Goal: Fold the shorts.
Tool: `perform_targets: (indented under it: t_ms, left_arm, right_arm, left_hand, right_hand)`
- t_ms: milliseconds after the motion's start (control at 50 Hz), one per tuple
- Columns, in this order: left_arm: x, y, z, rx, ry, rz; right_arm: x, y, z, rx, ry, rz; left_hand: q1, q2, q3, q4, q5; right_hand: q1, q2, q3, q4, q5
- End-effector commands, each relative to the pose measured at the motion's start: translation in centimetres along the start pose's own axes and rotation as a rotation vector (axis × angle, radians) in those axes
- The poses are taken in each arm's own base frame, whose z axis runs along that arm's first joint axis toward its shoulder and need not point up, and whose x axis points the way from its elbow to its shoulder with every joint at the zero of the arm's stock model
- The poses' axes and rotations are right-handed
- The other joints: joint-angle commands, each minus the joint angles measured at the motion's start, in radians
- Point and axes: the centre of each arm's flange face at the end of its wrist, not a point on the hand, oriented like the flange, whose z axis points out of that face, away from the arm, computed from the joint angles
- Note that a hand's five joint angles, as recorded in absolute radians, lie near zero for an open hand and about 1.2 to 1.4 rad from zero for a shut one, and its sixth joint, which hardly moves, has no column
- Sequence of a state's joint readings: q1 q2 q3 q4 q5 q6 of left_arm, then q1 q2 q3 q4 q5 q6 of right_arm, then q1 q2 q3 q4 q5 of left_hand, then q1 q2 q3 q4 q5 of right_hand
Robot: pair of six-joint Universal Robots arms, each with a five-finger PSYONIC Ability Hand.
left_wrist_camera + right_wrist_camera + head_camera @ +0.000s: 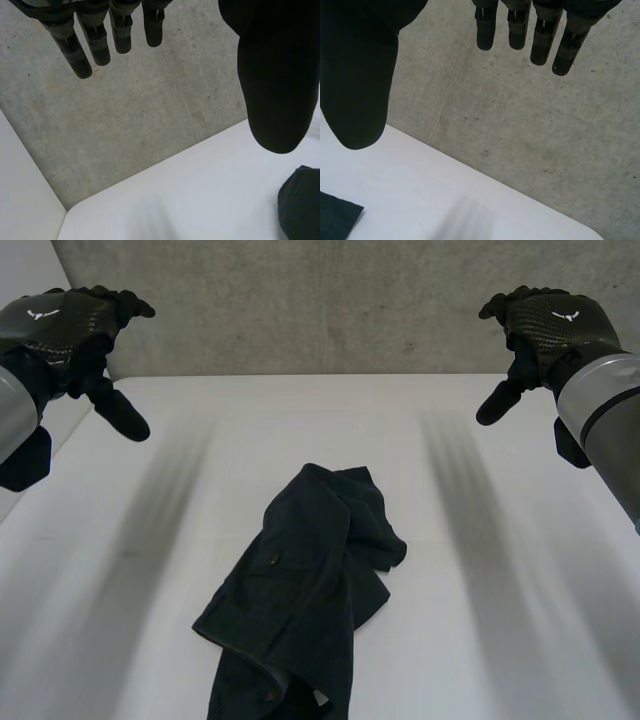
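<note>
Dark shorts (300, 590) lie crumpled at lower centre on the white counter (480, 590); folding isn't started. Your left robot hand (60, 325), upper left, and right robot hand (550, 325), upper right, hover released, empty. Next, I'd judge: reach down, spread them flat.

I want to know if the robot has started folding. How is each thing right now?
shorts: dark, crumpled in a heap on the table, not folded, nothing touching them.
left hand: open, held up above the table, holding nothing.
right hand: open, held up above the table, holding nothing.
table: white, with the shorts lying on it.
</note>
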State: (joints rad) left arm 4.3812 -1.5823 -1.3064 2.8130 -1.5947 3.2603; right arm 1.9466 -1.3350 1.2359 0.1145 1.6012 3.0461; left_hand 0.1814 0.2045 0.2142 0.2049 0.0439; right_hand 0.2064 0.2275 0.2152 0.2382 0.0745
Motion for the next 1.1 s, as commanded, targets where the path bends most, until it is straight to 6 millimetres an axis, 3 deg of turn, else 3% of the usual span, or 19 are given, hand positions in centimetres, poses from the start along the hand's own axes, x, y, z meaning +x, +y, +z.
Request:
perform_targets:
  t_ms: [20,120,220,400,560,700,840,960,1100]
  left_arm:
    - [0.1,1.2,-0.4,-0.021,0.003,-0.02]
    - [0.4,2.5,-0.3,-0.023,0.008,-0.029]
    - [0.9,4.5,-0.7,-0.06,0.023,-0.013]
    - [3.8,12.6,-3.2,-0.219,0.255,0.147]
    - [4.7,16.9,-3.8,-0.19,0.302,0.221]
    - [5.3,18.3,-4.3,-0.22,0.331,0.224]
    - [7.3,20.5,-5.5,-0.293,0.421,0.238]
    - [7.6,21.1,-5.4,-0.291,0.425,0.241]
    - [7.9,21.4,-4.5,-0.262,0.411,0.251]
  right_arm:
    - [0.1,0.1,-0.2,-0.001,0.012,-0.023]
    - [-0.1,0.1,-0.2,0.004,-0.004,-0.042]
    - [-0.6,1.3,-0.6,-0.042,-0.053,-0.196]
    - [-1.8,6.4,-2.0,-0.135,-0.183,-0.298]
    - [-2.1,8.9,-2.6,-0.148,-0.204,-0.297]
    - [-2.3,9.8,-3.0,-0.152,-0.21,-0.302]
    - [-2.4,10.3,-3.0,-0.152,-0.21,-0.303]
    - [-2.3,10.3,-3.0,-0.147,-0.207,-0.303]
    - [-2.4,10.6,-3.2,-0.155,-0.211,-0.303]
  left_hand:
    - [-0.007,-0.03,-0.04,-0.03,-0.044]
    - [-0.007,-0.03,-0.04,-0.03,-0.044]
    - [-0.007,-0.03,-0.04,-0.03,-0.044]
    - [0.0,-0.023,-0.033,-0.024,-0.037]
    - [0.035,0.012,0.002,0.011,-0.002]
    - [0.076,0.053,0.043,0.053,0.039]
    - [0.132,0.109,0.099,0.108,0.095]
    - [0.138,0.115,0.105,0.114,0.101]
    - [0.328,0.305,0.295,0.305,0.291]
  right_hand:
    - [-0.032,-0.053,-0.041,-0.064,-0.074]
    - [-0.032,-0.053,-0.041,-0.064,-0.074]
    - [-0.032,-0.053,-0.041,-0.064,-0.074]
    - [-0.032,-0.053,-0.041,-0.064,-0.074]
    - [-0.032,-0.053,-0.041,-0.064,-0.074]
    - [-0.032,-0.053,-0.041,-0.064,-0.074]
    - [-0.032,-0.053,-0.041,-0.064,-0.074]
    - [-0.032,-0.053,-0.041,-0.064,-0.074]
    - [-0.032,-0.053,-0.041,-0.064,-0.074]
